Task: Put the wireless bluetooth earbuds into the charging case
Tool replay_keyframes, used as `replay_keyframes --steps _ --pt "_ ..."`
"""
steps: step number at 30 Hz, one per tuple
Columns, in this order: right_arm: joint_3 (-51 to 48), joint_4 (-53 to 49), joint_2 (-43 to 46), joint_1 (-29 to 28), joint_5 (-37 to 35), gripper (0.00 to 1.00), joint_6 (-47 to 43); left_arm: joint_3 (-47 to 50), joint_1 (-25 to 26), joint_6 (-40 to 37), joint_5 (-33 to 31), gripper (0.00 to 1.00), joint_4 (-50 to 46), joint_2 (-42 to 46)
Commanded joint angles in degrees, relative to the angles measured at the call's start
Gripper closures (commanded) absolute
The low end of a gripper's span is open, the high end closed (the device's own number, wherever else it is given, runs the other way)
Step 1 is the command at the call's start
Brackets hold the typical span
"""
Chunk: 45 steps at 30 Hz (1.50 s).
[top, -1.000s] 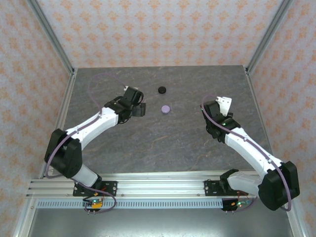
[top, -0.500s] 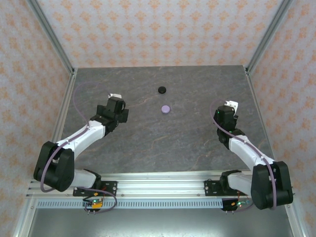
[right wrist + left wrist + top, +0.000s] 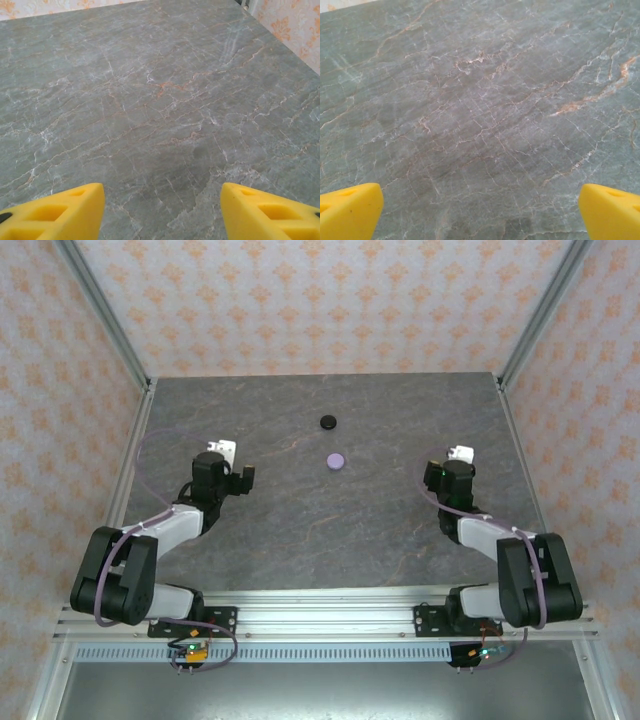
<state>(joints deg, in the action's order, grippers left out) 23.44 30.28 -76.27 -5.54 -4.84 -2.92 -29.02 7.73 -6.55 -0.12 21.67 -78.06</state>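
Two small round discs lie on the grey marble table (image 3: 330, 530): a black charging case (image 3: 327, 422) toward the back and a lavender one (image 3: 336, 460) just in front of it, both lying flat. The earbuds are out of view. My left gripper (image 3: 240, 480) (image 3: 480, 212) hovers over the left half of the table, well left of the discs. Its yellow fingertips (image 3: 350, 210) stand wide open over bare stone. On the right side my right gripper (image 3: 447, 473) (image 3: 162, 210) is open too, with nothing between its yellow fingertips (image 3: 55, 212).
Patterned walls and metal frame posts (image 3: 105, 325) close in the table on three sides. An aluminium rail (image 3: 320, 620) runs along the near edge, where both arm bases are bolted.
Both arms have pulled back from the middle toward their own sides and the near edge, folding up. Both grippers have opened wider.
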Motion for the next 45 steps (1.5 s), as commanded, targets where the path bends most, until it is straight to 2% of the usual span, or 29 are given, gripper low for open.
replay_keyframes --steps 1,10,16,18,19,21,22,23,24,45 --pt "-0.2 7.1 -1.2 1.2 2.2 0.37 -2.1 2.5 -2.1 -0.3 3.7 0.00 9.0 0.6" --pt "-2.7 14.9 -4.9 2.9 3.4 0.37 -1.0 6.4 -5.6 2.0 5.8 0.00 17.8 0.1" --pt "-3.9 21.6 -10.0 2.9 3.1 0.36 -1.1 8.3 -6.8 4.0 4.8 0.00 25.4 -5.0" --pt "-2.3 18.1 -9.9 2.9 3.1 0.36 -1.0 7.8 -6.9 4.7 3.3 0.00 27.2 -7.5" --pt "-1.8 17.7 -10.2 2.9 3.3 0.35 -1.3 6.6 -7.0 4.8 2.7 0.00 23.5 -6.9" --pt "-0.7 15.8 -10.5 2.9 3.0 0.33 -1.3 5.0 -6.9 5.1 1.8 0.00 21.8 -7.5" --pt "0.2 14.7 -10.8 2.9 2.7 0.31 -1.1 4.6 -7.0 5.7 0.2 0.00 20.8 -7.7" --pt "0.2 14.7 -10.8 2.9 2.4 0.24 -0.9 4.6 -6.9 5.8 0.0 0.00 20.8 -7.6" --pt "0.2 14.5 -10.8 2.9 2.4 0.01 -0.9 4.6 -6.8 5.7 -0.2 0.00 20.6 -7.6" --pt "-0.7 15.7 -10.4 2.9 2.1 0.01 -1.0 4.5 -6.5 5.7 -0.6 0.00 20.6 -7.6"
